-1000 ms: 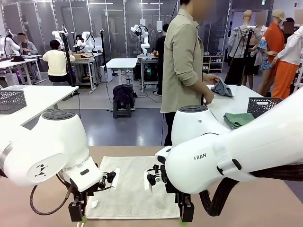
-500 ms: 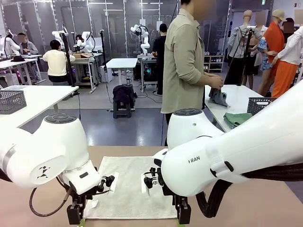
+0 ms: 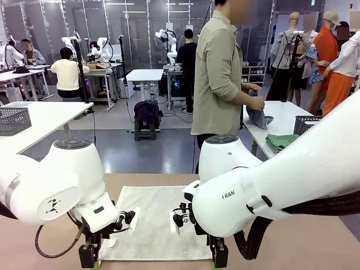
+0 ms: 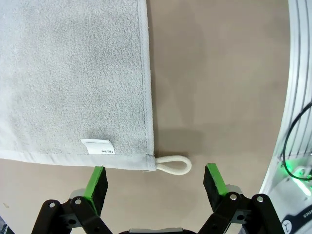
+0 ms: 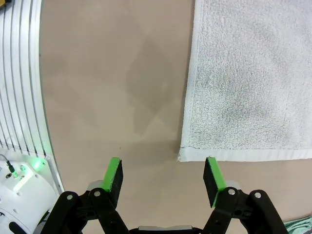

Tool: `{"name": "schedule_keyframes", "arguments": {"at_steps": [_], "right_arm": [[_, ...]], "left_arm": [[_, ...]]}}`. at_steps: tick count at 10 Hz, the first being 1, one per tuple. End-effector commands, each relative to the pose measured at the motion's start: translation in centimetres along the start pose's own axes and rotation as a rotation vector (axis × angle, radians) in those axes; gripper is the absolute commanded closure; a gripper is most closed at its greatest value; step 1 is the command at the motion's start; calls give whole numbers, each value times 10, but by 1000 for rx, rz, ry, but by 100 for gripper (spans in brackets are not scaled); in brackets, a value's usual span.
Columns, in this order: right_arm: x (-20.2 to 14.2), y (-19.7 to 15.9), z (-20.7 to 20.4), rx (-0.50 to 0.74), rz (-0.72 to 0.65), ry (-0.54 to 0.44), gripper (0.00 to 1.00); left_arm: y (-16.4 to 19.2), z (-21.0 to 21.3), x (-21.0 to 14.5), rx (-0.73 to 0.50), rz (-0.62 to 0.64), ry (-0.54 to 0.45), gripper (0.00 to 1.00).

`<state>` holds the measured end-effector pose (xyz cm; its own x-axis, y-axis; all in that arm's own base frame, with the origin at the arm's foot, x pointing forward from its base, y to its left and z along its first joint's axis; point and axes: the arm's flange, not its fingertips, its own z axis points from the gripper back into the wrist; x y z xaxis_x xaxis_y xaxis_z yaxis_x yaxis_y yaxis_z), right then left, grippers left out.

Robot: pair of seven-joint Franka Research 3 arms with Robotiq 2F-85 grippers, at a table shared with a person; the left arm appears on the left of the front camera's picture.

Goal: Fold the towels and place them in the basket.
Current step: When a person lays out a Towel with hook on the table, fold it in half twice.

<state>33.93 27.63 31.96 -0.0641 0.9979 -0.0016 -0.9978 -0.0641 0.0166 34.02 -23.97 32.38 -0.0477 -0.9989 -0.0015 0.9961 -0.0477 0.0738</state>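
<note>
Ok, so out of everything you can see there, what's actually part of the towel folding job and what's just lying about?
Job: cream-white towel spread flat on the brown table; left gripper, open over the corner with the loop; right gripper, open over the other near corner.
Lying about: mesh basket on the left side table; dark bag on a stool.

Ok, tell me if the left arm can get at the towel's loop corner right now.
Probably yes. The left tool is open over the towel at its near corner, the loop lines up with the tool's gap, and just bare table lies around it.
</note>
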Motion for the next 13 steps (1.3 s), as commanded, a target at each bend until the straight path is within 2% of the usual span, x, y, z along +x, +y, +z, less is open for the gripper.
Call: {"name": "schedule_keyframes", "arguments": {"at_steps": [1, 13], "right_arm": [[3, -4, -7, -29, -16, 8, 16], [5, -13, -27, -14, -37, 2, 16]], "left_arm": [[-24, -18, -22, 14, -4, -50, 0], [-26, -39, -32, -36, -29, -67, 0]]}}
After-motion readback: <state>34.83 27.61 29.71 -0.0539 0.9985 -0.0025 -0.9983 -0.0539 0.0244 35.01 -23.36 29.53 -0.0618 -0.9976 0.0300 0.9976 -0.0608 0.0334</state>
